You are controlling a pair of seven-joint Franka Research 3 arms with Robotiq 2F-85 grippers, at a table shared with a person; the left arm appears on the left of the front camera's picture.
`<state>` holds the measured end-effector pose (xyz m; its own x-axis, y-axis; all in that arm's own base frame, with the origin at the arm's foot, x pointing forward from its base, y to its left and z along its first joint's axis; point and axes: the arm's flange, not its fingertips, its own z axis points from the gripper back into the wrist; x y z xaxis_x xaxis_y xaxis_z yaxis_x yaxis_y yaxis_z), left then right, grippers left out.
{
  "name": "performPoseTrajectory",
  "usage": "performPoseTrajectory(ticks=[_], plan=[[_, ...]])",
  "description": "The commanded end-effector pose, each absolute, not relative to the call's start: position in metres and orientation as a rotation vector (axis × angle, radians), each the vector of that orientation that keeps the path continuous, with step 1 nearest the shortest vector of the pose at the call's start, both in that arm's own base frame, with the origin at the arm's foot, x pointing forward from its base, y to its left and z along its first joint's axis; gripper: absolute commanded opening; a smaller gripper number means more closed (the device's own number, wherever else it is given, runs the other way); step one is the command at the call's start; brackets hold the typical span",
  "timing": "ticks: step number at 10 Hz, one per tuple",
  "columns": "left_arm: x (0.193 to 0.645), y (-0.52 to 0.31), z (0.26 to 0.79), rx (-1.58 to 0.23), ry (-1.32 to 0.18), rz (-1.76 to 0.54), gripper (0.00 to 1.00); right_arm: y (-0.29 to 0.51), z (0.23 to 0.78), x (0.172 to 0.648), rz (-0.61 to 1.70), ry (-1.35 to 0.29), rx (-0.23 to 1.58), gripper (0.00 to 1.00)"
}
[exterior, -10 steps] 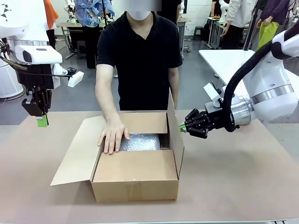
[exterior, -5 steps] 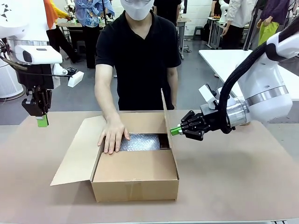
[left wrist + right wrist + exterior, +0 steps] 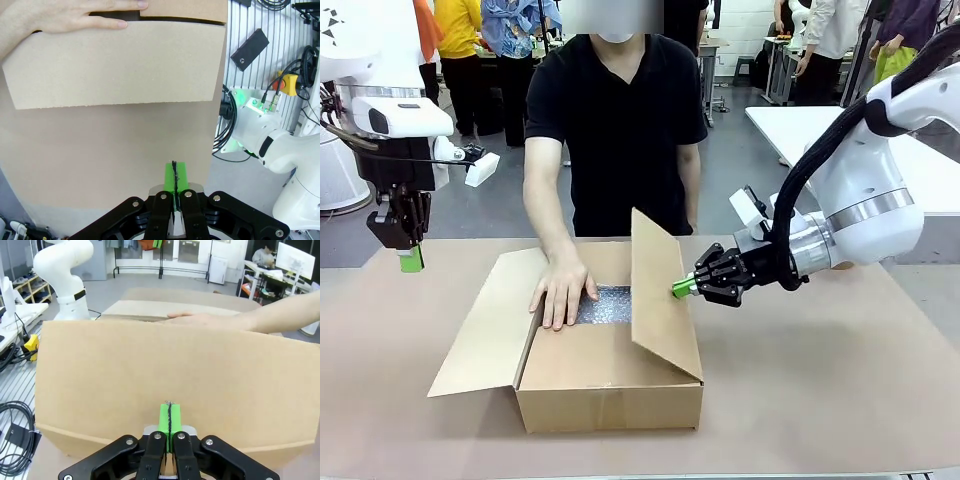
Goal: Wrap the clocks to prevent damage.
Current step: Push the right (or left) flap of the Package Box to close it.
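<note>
Busy workshop with people standing at far tables; a brown counter [image 3: 820, 380] holds an open cardboard box [image 3: 610, 395], with a person at its far side.
The box's right flap [image 3: 660, 300] leans inward over the opening and blocks part of the inside. The right pincer [image 3: 680, 289] is pressed together, pinching nothing, tips against that flap's outer face. The person's hand [image 3: 560, 290] lies flat on the box's left edge. The left flap [image 3: 485, 325] is folded out above the counter. The left pincer [image 3: 411, 262], pressed together and empty, hangs above the counter's left end, well apart from the box. A silvery bubble-wrapped bundle [image 3: 610, 305] sits inside the box between hand and right flap, mostly hidden; what's under the wrap can't be made out.
</note>
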<state>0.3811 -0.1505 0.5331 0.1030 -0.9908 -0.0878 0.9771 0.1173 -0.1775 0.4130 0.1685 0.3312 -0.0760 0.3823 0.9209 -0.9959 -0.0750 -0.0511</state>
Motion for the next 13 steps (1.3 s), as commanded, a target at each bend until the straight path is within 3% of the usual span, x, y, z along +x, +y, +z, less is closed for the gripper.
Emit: performPoseTrajectory(ticks=[1, 7, 9, 10, 13], plan=[[0.381, -0.151, 0.536, -0.093, 0.207, -1.453, 0.0, 0.182, 0.317, 0.42, 1.446, -0.918, 0.905, 0.01], [0.381, -0.151, 0.536, -0.093, 0.207, -1.453, 0.0, 0.178, 0.298, 0.427, 1.435, -0.871, 0.875, 0.01], [0.381, -0.151, 0.536, -0.093, 0.207, -1.453, 0.0, 0.169, 0.305, 0.422, 1.564, -0.791, 0.854, 0.01], [0.381, -0.151, 0.536, -0.093, 0.207, -1.453, 0.0, 0.176, 0.314, 0.421, 1.459, -0.887, 0.924, 0.01], [0.381, -0.151, 0.536, -0.093, 0.207, -1.453, 0.0, 0.176, 0.314, 0.421, 1.459, -0.887, 0.924, 0.01]])
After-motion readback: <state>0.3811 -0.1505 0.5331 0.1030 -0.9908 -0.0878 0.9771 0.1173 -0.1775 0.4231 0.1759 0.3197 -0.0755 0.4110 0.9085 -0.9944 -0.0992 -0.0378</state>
